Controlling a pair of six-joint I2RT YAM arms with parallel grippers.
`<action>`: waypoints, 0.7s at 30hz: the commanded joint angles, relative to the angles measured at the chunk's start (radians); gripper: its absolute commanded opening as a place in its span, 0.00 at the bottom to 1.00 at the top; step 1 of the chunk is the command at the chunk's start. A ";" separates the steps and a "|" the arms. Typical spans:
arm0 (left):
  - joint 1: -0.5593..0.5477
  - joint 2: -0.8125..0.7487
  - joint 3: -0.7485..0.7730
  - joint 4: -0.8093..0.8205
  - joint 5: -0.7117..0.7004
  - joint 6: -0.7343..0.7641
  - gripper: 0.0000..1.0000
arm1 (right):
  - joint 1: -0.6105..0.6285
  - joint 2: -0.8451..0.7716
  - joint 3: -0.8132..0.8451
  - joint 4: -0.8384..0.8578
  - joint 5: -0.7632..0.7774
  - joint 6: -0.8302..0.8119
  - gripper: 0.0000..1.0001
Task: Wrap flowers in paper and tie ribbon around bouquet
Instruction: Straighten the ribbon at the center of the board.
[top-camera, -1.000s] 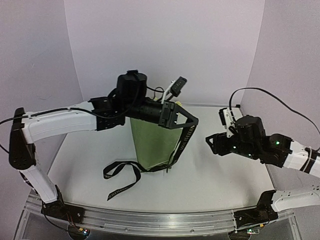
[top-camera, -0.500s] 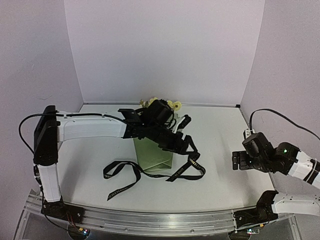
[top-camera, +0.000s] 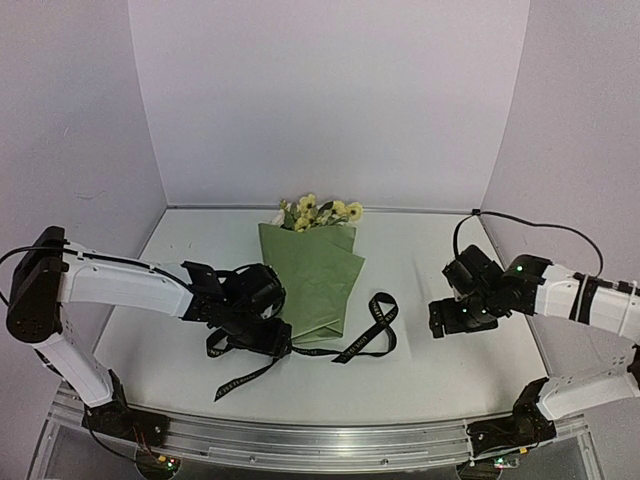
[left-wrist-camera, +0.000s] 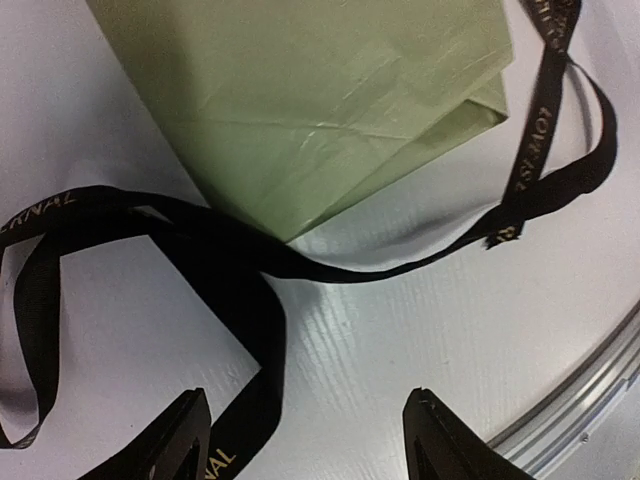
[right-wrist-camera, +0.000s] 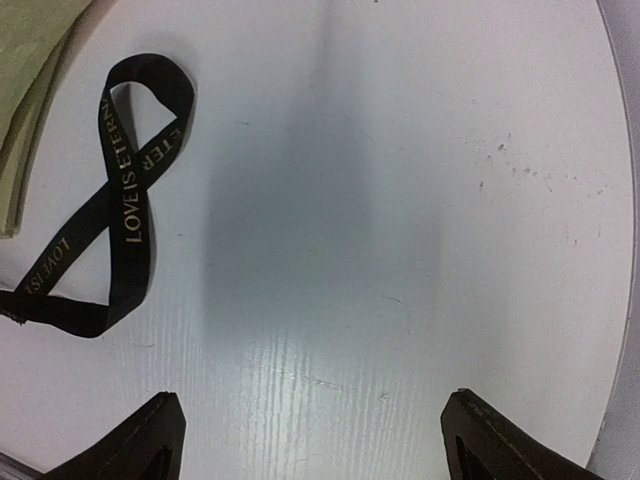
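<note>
The bouquet lies flat mid-table: pale yellow flowers (top-camera: 318, 212) top a folded cone of olive-green paper (top-camera: 312, 280) (left-wrist-camera: 300, 90). The black ribbon (top-camera: 240, 365) (left-wrist-camera: 220, 240) passes under the paper's lower end, looping at the left and curling into a figure-eight (right-wrist-camera: 135, 200) at the right. My left gripper (top-camera: 262, 335) (left-wrist-camera: 305, 420) hovers low at the paper's bottom-left corner, open, with a ribbon strand lying on the table beside its left finger. My right gripper (top-camera: 450, 318) (right-wrist-camera: 310, 420) stands open over bare table, right of the ribbon's curl.
The white table (top-camera: 450, 260) is boxed in by pale walls on three sides. A metal rail (top-camera: 320, 440) runs along the near edge, also seen in the left wrist view as a rail (left-wrist-camera: 590, 390). A black cable (top-camera: 520, 225) trails behind the right arm.
The left arm dropped from above the bouquet to low at its bottom-left corner and opened. The bouquet now lies uncovered. The right gripper opened wide and shifted left toward the ribbon's curl.
</note>
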 joint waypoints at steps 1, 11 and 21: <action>-0.001 0.052 0.026 -0.011 -0.085 -0.071 0.66 | -0.002 0.100 0.101 0.032 -0.064 -0.018 0.90; -0.001 0.150 0.025 0.071 -0.049 -0.092 0.61 | -0.018 0.344 0.297 0.039 -0.105 -0.061 0.82; -0.001 0.148 -0.016 0.085 -0.065 -0.137 0.20 | -0.068 0.581 0.491 0.037 -0.160 -0.090 0.65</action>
